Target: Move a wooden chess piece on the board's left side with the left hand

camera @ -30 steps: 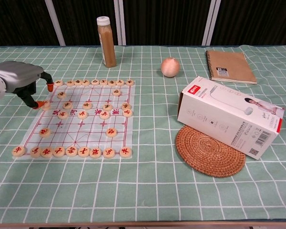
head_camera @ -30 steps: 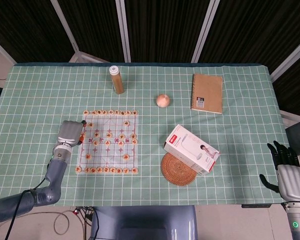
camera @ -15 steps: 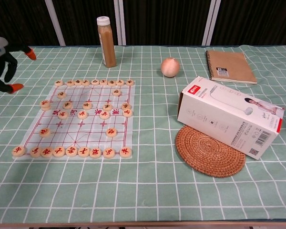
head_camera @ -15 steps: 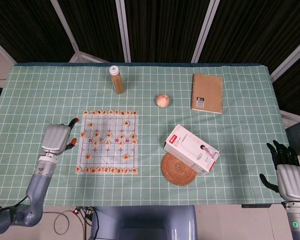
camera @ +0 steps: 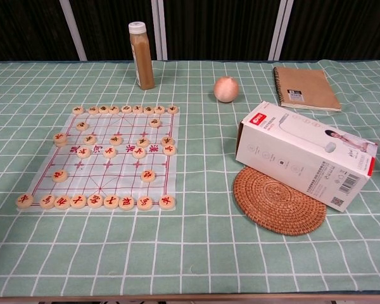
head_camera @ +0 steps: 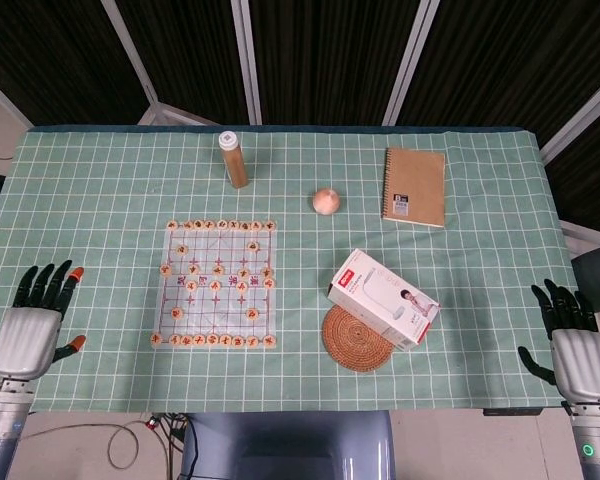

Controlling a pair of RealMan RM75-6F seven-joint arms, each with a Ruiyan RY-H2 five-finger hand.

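Head view: left hand sits at the table's near-left corner, well apart from the board, fingers spread, holding nothing. Right hand at the near-right corner, just off the table edge, fingers apart too, nothing in it. Board lies left of centre on the green checked cloth, wooden chess pieces in a row along near edge, another row along far edge, more scattered between. On the board's left side a piece sits at the left edge, approx mid-depth, another piece nearer the front; can't tell which one is the task's. Bottle w/ white cap stands upright beyond the board. Peach-coloured ball right of the bottle, notebook further right, flat. White-and-red box lies on its side, partly over a woven coaster, right of the board. Chest view: neither hand shows. Board at left, left-edge piece stacked on another piece, lower-left piece alone in its area. Bottle upright behind, ball to its right, notebook at far right. Box rests w/ its near edge on the coaster.
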